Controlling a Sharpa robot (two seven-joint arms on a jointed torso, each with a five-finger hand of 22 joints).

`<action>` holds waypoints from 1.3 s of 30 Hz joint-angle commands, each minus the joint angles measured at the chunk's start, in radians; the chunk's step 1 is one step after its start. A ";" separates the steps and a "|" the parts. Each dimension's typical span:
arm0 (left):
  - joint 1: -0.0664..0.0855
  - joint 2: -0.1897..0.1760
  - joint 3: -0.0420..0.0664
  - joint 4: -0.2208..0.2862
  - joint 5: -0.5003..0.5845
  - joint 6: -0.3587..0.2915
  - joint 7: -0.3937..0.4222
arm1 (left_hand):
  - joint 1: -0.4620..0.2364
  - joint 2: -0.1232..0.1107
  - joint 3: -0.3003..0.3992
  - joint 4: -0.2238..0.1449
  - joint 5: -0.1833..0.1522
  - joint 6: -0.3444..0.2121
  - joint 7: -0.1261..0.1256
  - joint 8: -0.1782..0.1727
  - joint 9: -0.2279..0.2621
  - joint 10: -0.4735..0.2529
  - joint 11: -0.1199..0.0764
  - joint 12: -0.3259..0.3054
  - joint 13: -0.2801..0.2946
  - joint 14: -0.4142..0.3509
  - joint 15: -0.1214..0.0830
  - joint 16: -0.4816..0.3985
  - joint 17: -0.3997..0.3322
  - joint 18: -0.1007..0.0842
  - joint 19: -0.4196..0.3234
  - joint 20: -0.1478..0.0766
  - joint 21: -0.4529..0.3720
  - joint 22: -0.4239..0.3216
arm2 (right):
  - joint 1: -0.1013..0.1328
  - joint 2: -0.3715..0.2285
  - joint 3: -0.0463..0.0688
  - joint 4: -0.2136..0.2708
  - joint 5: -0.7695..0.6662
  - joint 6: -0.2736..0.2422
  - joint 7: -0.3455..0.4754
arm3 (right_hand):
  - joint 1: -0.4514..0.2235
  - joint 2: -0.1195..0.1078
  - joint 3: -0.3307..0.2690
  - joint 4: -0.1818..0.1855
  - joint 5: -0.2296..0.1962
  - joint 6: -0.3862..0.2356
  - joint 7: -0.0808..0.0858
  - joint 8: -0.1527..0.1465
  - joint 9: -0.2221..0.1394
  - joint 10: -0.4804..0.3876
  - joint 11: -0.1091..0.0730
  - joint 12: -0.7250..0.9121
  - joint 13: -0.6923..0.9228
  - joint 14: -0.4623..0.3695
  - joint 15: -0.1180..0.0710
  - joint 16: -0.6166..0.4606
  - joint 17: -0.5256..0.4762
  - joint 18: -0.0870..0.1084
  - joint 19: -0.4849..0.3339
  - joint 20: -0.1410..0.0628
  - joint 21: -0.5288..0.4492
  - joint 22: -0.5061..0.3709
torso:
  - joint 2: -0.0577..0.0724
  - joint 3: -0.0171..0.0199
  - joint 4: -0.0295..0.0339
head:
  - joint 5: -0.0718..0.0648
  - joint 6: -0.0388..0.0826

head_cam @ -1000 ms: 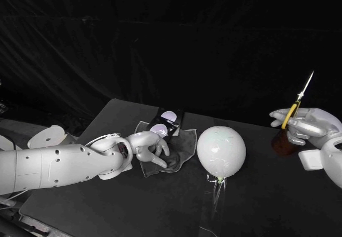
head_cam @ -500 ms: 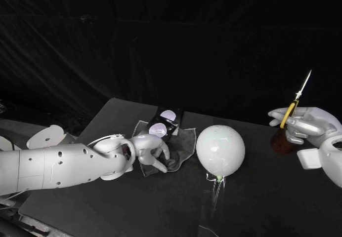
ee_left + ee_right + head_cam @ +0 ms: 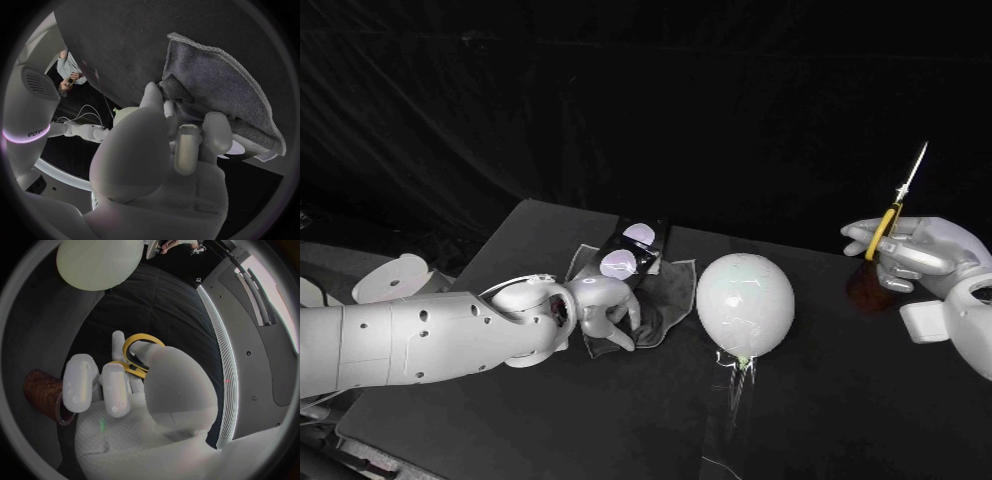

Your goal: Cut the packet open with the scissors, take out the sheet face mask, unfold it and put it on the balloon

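Observation:
The dark packet [image 3: 630, 250] with pale round marks lies on a grey cloth [image 3: 672, 291] left of the balloon. My left hand [image 3: 599, 304] is above the packet's near end and the cloth, fingers curled down. In the left wrist view the fingers [image 3: 187, 145] are over the cloth [image 3: 219, 85], with a pale edge of the packet [image 3: 242, 148] beside them; whether they grip is hidden. The pale balloon [image 3: 747, 304] lies at mid-table. My right hand [image 3: 923, 252] holds the yellow-handled scissors [image 3: 888, 222] raised at the right, blades pointing up. The handles [image 3: 139, 354] sit in that hand [image 3: 125, 390].
A brown cup [image 3: 871, 286] stands just below the right hand, also seen as the brown cup [image 3: 45, 395] in the right wrist view. The balloon [image 3: 99, 260] lies beyond it. The black table [image 3: 589, 400] ends in edges at the left and front.
My left hand has drawn slightly nearer and its fingers have curled a little more over the cloth and packet. The right hand and scissors have barely moved.

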 commanded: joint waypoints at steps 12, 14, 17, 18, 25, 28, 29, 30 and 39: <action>-0.001 0.002 0.001 0.017 0.001 0.019 0.058 | 0.139 0.077 0.191 0.023 -0.005 0.022 0.000 0.056 0.021 0.057 -0.036 0.007 0.040 0.081 -0.006 0.007 0.215 -0.011 0.013 -0.012 0.020 0.026 | -0.001 -0.002 0.001 0.002 -0.016 0.020 0.011 | 0.010 0.001 -0.008 -0.001 0.003 0.003 -0.006 0.006 0.004 0.294 -0.115 0.005 0.002 0.033 -0.009 -0.004 0.000 0.015 -0.007 -0.002 -0.005 0.071 | 0.000 0.0001 0.0004 | -0.001 0.000; -0.002 0.001 0.001 0.021 0.001 0.030 0.065 | 0.135 0.061 0.235 0.022 -0.003 0.023 0.001 0.062 0.023 0.058 -0.038 0.009 0.045 0.082 -0.009 0.007 0.215 -0.011 0.013 -0.013 0.021 0.027 | -0.002 -0.002 0.001 0.002 -0.016 0.020 0.012 | 0.010 0.001 -0.008 -0.001 0.003 0.003 -0.006 0.006 0.004 0.294 -0.115 0.005 0.002 0.033 -0.009 -0.004 0.000 0.015 -0.007 -0.002 -0.005 0.071 | -0.001 -0.0001 -0.0002 | 0.000 0.000; -0.002 0.000 0.001 0.028 0.004 0.054 0.074 | 0.098 -0.001 0.359 0.021 -0.006 0.019 0.000 0.070 0.026 0.061 -0.035 0.010 0.052 0.083 -0.009 0.008 0.218 -0.011 0.012 -0.014 0.024 0.032 | -0.002 -0.003 0.000 0.003 -0.016 0.021 0.013 | 0.010 0.001 -0.008 -0.001 0.003 0.003 -0.006 0.006 0.004 0.294 -0.115 0.005 0.002 0.033 -0.009 -0.004 0.000 0.015 -0.007 -0.002 -0.005 0.071 | 0.000 -0.0001 -0.0002 | -0.001 0.000; -0.002 -0.002 0.001 0.031 0.007 0.065 0.077 | 0.095 -0.002 0.375 0.021 -0.003 0.023 0.001 0.073 0.027 0.063 -0.036 0.012 0.055 0.083 -0.009 0.008 0.218 -0.011 0.012 -0.014 0.024 0.032 | -0.002 -0.003 0.000 0.003 -0.016 0.022 0.013 | 0.010 0.001 -0.008 -0.001 0.003 0.003 -0.006 0.006 0.004 0.294 -0.115 0.005 0.002 0.033 -0.009 -0.004 0.000 0.015 -0.007 -0.002 -0.005 0.071 | -0.001 -0.0002 -0.0004 | -0.002 0.000; -0.003 -0.014 0.001 0.049 0.080 0.183 0.096 | -0.013 -0.129 0.669 0.006 -0.002 0.021 0.002 0.101 0.045 0.061 -0.036 0.003 0.050 0.079 -0.010 0.004 0.210 -0.010 0.007 -0.014 0.024 0.031 | -0.003 -0.005 0.000 0.003 -0.016 0.025 0.014 | 0.010 0.001 -0.008 -0.001 0.003 0.003 -0.006 0.006 0.004 0.294 -0.115 0.005 0.002 0.033 -0.009 -0.004 0.000 0.015 -0.007 -0.002 -0.005 0.071 | -0.001 0.0005 0.0003 | -0.003 -0.001; -0.003 -0.015 0.002 0.050 0.127 0.239 0.103 | -0.050 -0.156 0.747 -0.014 -0.003 0.015 0.004 0.114 0.056 0.051 -0.034 -0.009 0.037 0.072 -0.008 -0.003 0.198 -0.007 -0.007 -0.013 0.018 0.017 | -0.003 -0.004 0.000 0.002 -0.016 0.027 0.014 | 0.010 0.001 -0.008 -0.001 0.003 0.003 -0.006 0.006 0.004 0.294 -0.115 0.005 0.002 0.033 -0.009 -0.004 0.000 0.015 -0.007 -0.002 -0.005 0.071 | -0.001 0.0007 0.0005 | -0.003 -0.001; -0.002 -0.015 0.002 0.051 0.141 0.254 0.105 | -0.062 -0.162 0.766 -0.022 -0.003 0.012 0.003 0.118 0.059 0.047 -0.033 -0.013 0.032 0.070 -0.008 -0.005 0.194 -0.006 -0.011 -0.013 0.016 0.013 | -0.004 -0.004 0.000 0.002 -0.016 0.028 0.014 | 0.010 0.001 -0.008 -0.001 0.003 0.003 -0.006 0.006 0.004 0.294 -0.115 0.005 0.002 0.033 -0.009 -0.004 0.000 0.015 -0.007 -0.002 -0.005 0.071 | -0.001 0.0008 0.0005 | -0.003 0.000; -0.002 -0.015 0.002 0.052 0.160 0.271 0.108 | -0.072 -0.167 0.781 -0.029 -0.003 0.011 0.004 0.122 0.062 0.044 -0.033 -0.017 0.028 0.068 -0.007 -0.007 0.190 -0.005 -0.016 -0.013 0.014 0.008 | -0.004 -0.004 0.000 0.002 -0.016 0.029 0.014 | 0.010 0.001 -0.008 -0.001 0.003 0.003 -0.006 0.006 0.004 0.294 -0.115 0.005 0.002 0.033 -0.009 -0.004 0.000 0.015 -0.007 -0.002 -0.005 0.071 | -0.001 0.0006 0.0002 | -0.004 0.000; -0.002 -0.016 0.002 0.064 0.257 0.377 0.106 | -0.119 -0.180 0.841 -0.072 -0.003 0.001 0.004 0.139 0.078 0.042 -0.032 -0.019 0.028 0.065 -0.006 -0.009 0.187 -0.003 -0.022 -0.012 0.011 0.003 | -0.008 -0.006 0.000 0.000 -0.016 0.031 0.013 | 0.011 0.002 -0.009 0.000 0.003 0.003 -0.006 0.006 0.004 0.294 -0.114 0.006 0.004 0.033 -0.009 -0.004 0.000 0.015 -0.007 -0.003 -0.004 0.071 | 0.000 0.0005 0.0000 | -0.003 -0.001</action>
